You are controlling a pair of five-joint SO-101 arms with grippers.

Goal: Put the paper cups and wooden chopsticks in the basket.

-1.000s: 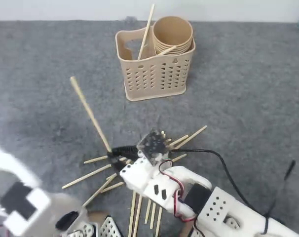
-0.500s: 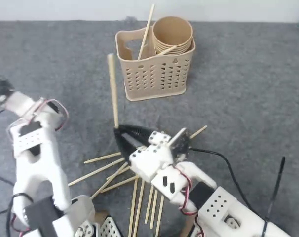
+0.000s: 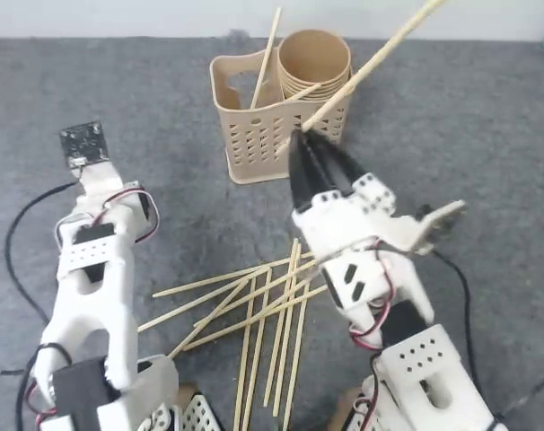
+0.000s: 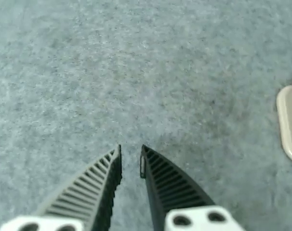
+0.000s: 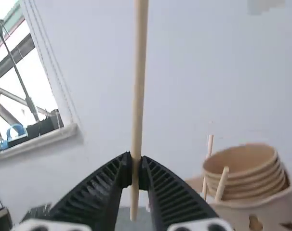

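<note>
One pale wooden chopstick [image 3: 380,56], clamped low in the right gripper [image 3: 297,142] beside the beige perforated basket [image 3: 254,148], needs tipping upright over its rim before release; the left gripper [image 4: 130,153] hangs slightly parted, empty.

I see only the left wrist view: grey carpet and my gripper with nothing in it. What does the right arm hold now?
Observer: The right gripper is shut on one chopstick, held off the carpet near the basket.
Operator: Are the paper cups inside the basket?
Observer: Yes, the stacked paper cups stand inside it.
Operator: Are chopsticks left on the carpet?
Observer: Yes, a loose pile of chopsticks lies between the two arms.
</note>
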